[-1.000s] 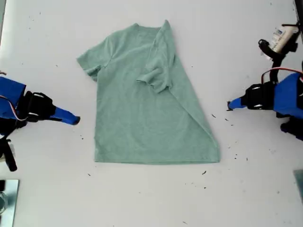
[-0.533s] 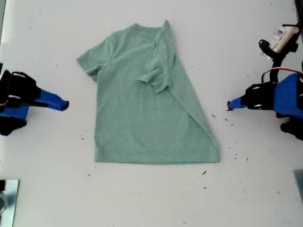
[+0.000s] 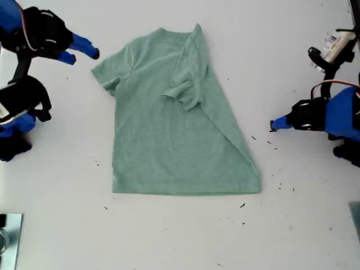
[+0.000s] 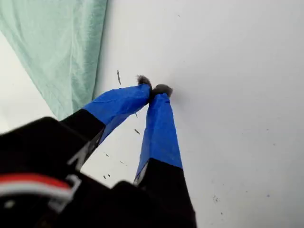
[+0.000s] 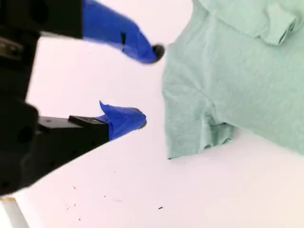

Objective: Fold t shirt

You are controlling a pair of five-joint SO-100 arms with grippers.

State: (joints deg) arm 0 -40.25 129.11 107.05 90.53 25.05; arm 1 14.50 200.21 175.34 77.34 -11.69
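Hovering with jaws spread, the second pincer hung just beside the t shirt's unfolded sleeve; it likely needed to drop and pinch it. The first pincer sat closed and empty beyond the shirt's opposite hem on the tabletop.

No readable text is showing in any view. A small white label is sitting on the dark part at the upper edge of the exterior view's right; dark printed marks are showing on it, but they are appearing too small and blurred to read. No brand, number or sign is showing on anything else in the two wrist views.
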